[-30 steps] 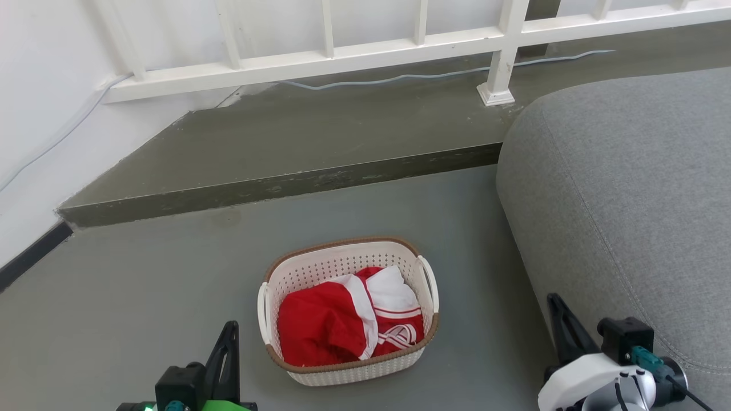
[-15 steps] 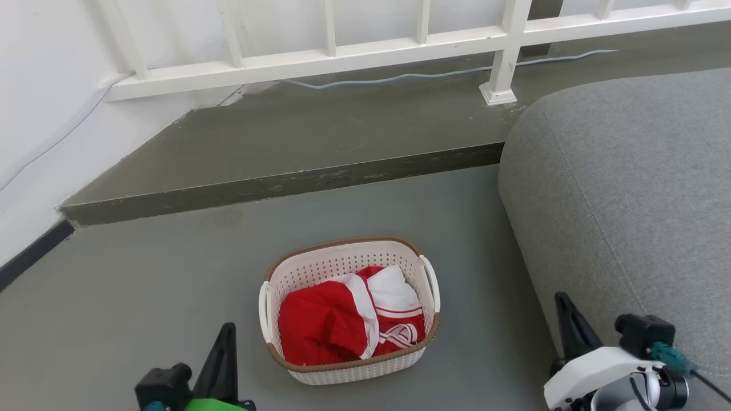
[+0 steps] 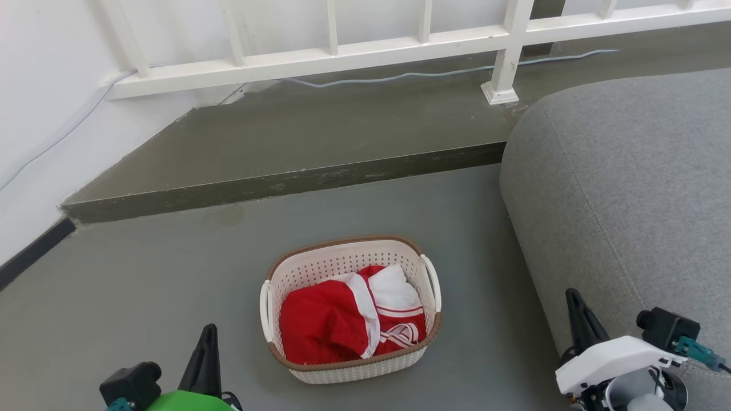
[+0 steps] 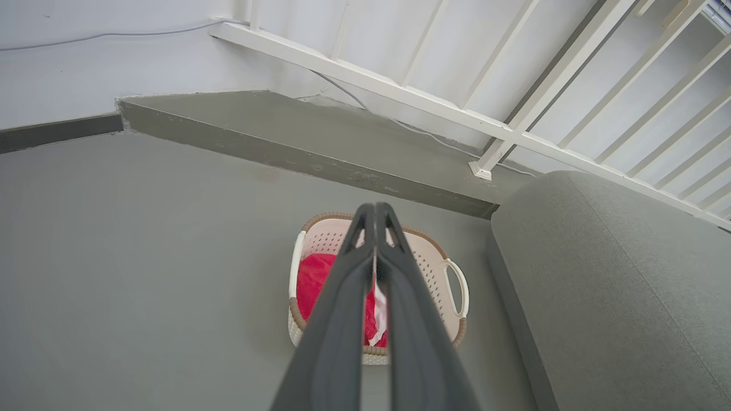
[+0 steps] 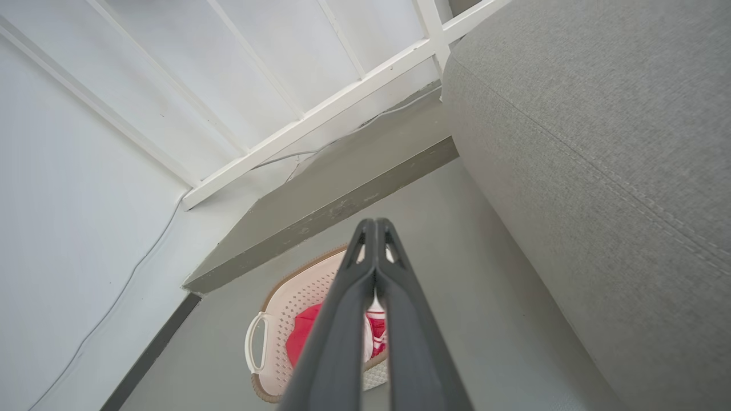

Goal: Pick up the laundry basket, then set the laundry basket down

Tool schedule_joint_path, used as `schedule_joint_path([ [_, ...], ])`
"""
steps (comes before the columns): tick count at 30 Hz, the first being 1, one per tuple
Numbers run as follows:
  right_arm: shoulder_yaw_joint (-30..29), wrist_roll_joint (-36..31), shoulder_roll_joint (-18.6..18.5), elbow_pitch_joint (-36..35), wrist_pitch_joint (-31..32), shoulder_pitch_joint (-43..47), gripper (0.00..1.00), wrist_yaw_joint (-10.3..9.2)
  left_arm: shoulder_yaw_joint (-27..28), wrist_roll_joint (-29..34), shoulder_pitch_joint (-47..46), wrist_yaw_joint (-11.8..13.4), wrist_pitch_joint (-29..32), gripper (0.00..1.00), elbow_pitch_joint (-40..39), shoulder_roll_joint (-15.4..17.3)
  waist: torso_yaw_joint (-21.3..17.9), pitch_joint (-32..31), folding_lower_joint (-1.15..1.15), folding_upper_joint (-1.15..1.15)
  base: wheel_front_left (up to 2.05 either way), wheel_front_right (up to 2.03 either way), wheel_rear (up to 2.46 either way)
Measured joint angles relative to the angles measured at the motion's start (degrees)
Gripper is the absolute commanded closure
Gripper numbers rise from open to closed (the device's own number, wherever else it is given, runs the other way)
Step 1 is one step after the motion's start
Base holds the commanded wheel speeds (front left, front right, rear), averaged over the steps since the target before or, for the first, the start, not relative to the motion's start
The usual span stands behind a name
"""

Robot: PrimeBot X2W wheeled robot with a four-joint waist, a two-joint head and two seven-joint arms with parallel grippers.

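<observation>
Basket spot: the laundry basket [image 3: 342, 260] sits flat on the grey floor [image 3: 143, 297] between the two arms, with a red-and-white garment [image 3: 325, 325] bunched inside and the grey sofa [image 3: 628, 200] off at its 3 o'clock.
Long axis: handle to handle it looks to run roughly 9 to 3 in the head view, tipped a touch toward 8 and 2. The left handle [image 3: 264, 302] sits slightly nearer the robot than the right handle [image 3: 432, 282].
Left gripper [image 3: 207, 342]: fingers pressed together tip to tip, nothing in them. The near handle lies at about 2 o'clock from the tips, close but apart.
Right gripper [image 3: 575, 308]: fingers likewise pinched flat together and empty, hard by the sofa's edge. The basket is out at 9 o'clock, well apart.
Nearer arm: the left, clearly. Its handle is a short reach, while the right has open floor to cross.
Call: each arm takes its own side, so the right must swing inward further, and both pairs of fingers need to part before any lift.
</observation>
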Motion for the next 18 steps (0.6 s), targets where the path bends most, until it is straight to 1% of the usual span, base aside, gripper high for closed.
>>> schedule_joint_path([
  [18, -3.9, 12.4, 0.2, -0.1, 3.1, -1.3, 1.0, 2.16, 2.6, -13.4, -1.5, -1.7, 3.1, 1.0, 1.1, 0.4, 0.3, 0.1, 0.0, 0.0, 0.0, 0.0, 0.0],
])
